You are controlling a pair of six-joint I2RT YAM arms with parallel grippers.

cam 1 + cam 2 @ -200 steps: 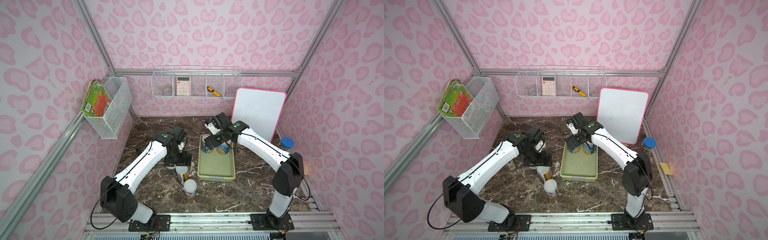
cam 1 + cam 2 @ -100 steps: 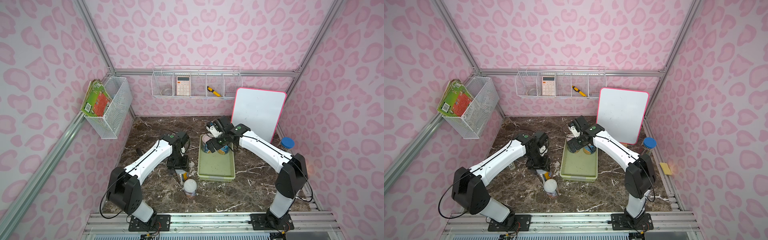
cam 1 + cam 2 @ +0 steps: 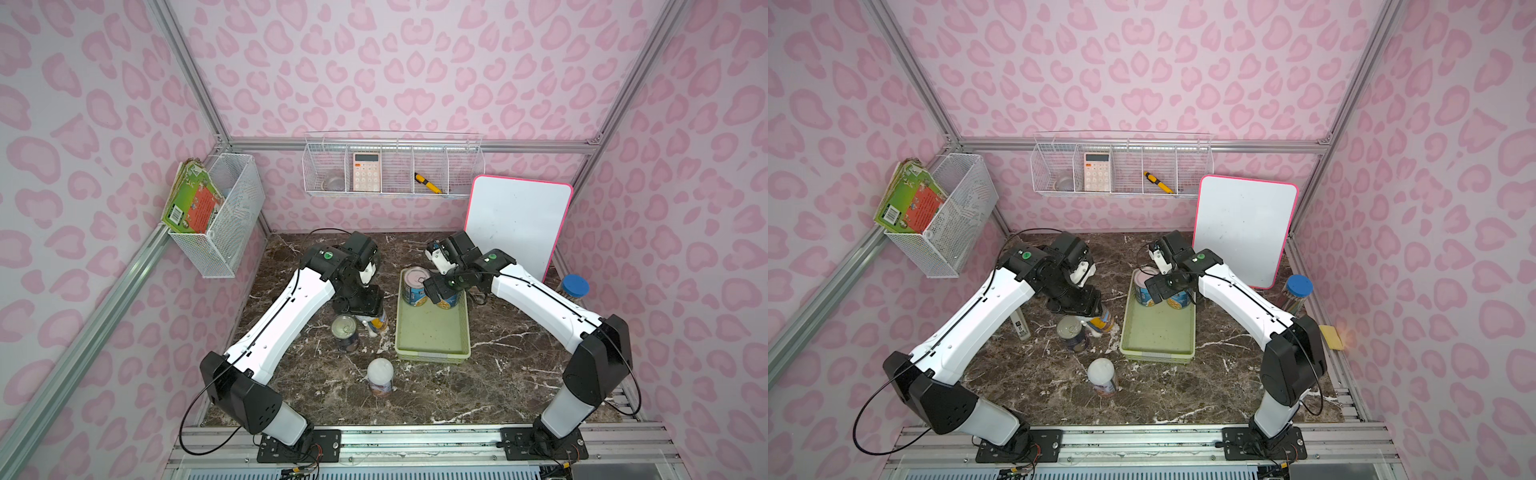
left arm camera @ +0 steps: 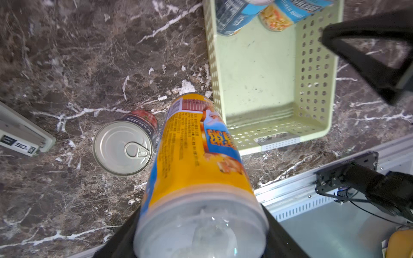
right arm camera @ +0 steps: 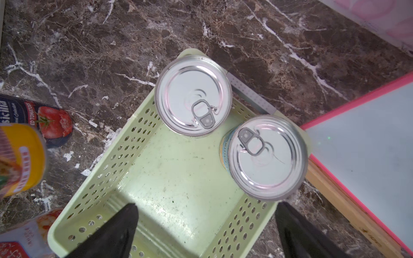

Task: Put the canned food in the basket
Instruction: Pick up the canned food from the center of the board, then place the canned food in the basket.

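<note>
Standing by the counter point(image 3: 519, 365), I count five cans. One blue can point(image 5: 193, 96) and a second blue can point(image 5: 266, 156) stand upright side by side at the far end of the green basket point(image 3: 432, 355), leaving its near half bare. The right jaws hang spread wide above them, gripping nothing. The left jaws pinch a yellow can point(image 4: 196, 156) at its white-capped end, tilted, close to the basket's left rim; a second ago they stood wide open over it. A dark tomato can point(image 3: 345, 330) stands just beside it, away from the basket. A white-capped can point(image 3: 380, 374) stands alone nearer the front, with open counter all round. One whiteboard point(image 3: 517, 228) leans at the back right.
</note>
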